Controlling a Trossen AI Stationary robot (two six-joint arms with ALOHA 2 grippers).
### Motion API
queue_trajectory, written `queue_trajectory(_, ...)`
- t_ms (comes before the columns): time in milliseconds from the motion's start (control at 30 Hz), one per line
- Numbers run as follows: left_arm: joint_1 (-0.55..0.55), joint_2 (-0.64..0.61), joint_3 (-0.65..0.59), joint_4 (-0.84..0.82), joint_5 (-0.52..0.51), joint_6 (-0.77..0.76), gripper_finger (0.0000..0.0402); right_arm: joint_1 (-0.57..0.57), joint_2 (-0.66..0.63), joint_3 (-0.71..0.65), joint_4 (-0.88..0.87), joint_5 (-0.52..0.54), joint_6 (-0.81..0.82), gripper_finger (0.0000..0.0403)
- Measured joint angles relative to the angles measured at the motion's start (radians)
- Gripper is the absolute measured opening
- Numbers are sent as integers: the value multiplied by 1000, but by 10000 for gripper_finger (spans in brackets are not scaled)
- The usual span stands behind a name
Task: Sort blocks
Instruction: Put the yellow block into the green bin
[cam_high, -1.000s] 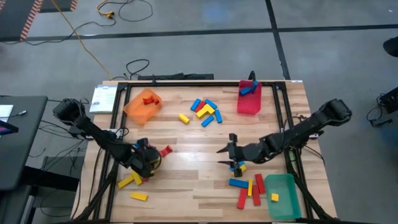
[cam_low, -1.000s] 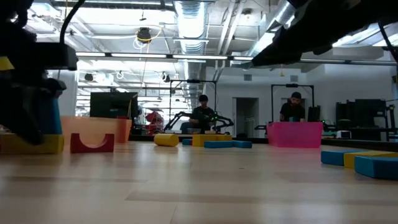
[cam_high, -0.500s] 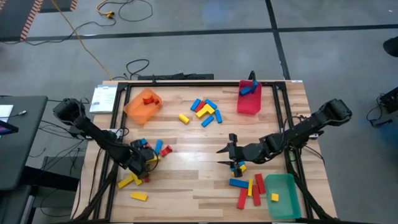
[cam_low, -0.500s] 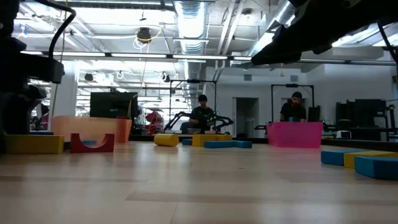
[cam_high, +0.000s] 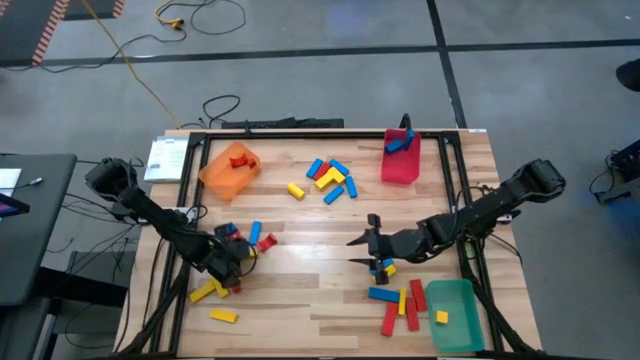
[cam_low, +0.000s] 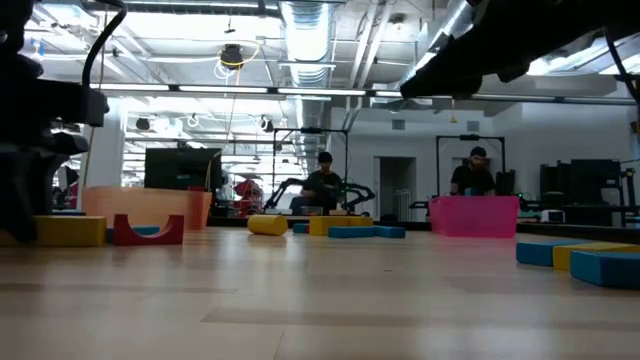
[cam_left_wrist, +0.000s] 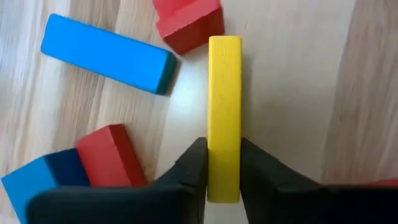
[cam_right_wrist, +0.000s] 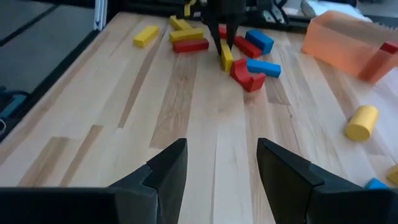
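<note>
**Left jaws pinched on a yellow bar; crowding the main risk**

Far left on the wooden table: loose yellow and red blocks by the left arm, one more yellow bar near the front edge. Just beside them, left gripper down at the surface, jaws closed on a yellow block, held by its near end, long axis pointing away from the fingers. Close around it: a blue block, a red arch block almost touching the far tip, and a red block beside the left finger.

Likely trouble here:
- End-only grip, so a chance of the bar pivoting or slipping on the lift.
- Far tip near the red arch; a dragged lift could knock it, or nudge the blue one.

Behind, an orange bin holding something red. Centre back: a mixed cluster of blocks. Further right, a red bin with blue inside.

Right side: right gripper hovering over bare wood, jaws apart, nothing between them. Blocks directly beneath it, so a careless descent could scatter them. Last, a green bin at the front right corner with one yellow piece in it, red and blue bars just beside it.
</note>
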Motion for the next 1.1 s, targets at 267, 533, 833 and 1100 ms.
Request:
queue_trajectory(267, 0, -64, 52, 170, -157, 211, 51, -21, 57, 0, 145, -2, -60, 210)
queue_trajectory(533, 91, -111, 73, 514, -217, 570, 51, -33, 166, 24, 401, -3, -169, 242)
queue_trajectory(833, 202, -98, 73, 794, -130, 791, 51, -40, 280, 149, 407, 74, -260, 250)
queue_trajectory(1100, 240, 3, 73, 979, -54, 864, 51, -71, 341, 226, 411, 78, -271, 249)
